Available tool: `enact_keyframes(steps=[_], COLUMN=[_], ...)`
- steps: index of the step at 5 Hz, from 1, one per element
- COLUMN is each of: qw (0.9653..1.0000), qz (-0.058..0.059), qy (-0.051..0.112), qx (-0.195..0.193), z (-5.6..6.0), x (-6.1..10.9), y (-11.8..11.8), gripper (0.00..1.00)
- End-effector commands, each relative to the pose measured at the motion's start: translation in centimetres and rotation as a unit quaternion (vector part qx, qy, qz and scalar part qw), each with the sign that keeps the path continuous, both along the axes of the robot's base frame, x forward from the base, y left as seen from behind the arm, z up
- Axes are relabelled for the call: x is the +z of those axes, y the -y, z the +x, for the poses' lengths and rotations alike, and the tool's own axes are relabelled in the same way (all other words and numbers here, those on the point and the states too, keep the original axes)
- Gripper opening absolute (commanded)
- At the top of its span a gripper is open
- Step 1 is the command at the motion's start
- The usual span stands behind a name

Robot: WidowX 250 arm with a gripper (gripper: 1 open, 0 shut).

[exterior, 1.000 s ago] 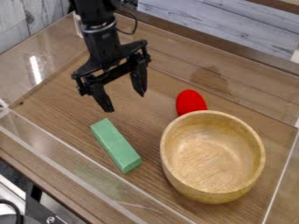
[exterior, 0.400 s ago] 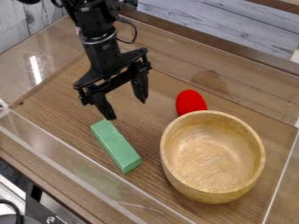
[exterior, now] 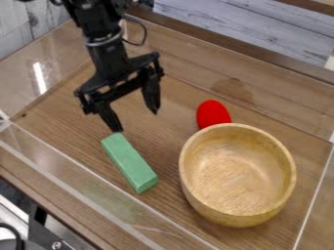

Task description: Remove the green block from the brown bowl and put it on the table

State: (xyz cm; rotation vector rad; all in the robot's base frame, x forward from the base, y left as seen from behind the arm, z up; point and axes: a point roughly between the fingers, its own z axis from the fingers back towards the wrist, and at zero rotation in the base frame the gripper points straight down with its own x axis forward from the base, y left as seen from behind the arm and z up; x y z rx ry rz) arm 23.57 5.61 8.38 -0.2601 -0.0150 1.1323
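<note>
Above the green block point(exterior: 129, 162), gripper point(exterior: 129, 110) spread wide, holding nothing.

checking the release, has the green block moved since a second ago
No. The green block lies flat on the table left of the bowl, same spot and angle as before.

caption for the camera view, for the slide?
Open pincer above the green block, which lies on the table beside the empty brown bowl.
</note>
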Motion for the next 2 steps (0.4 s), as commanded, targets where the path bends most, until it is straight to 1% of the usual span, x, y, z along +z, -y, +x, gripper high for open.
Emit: enact_keyframes(steps=[1,2], qw=[0.9986,0.9983], qz=[0.009,0.009], qy=[0.035,0.043], qx=[-0.037,-0.038], z=[0.9,2.0], x=[2.7,1.9], y=[-0.7,-1.5], gripper=[1.0,1.0])
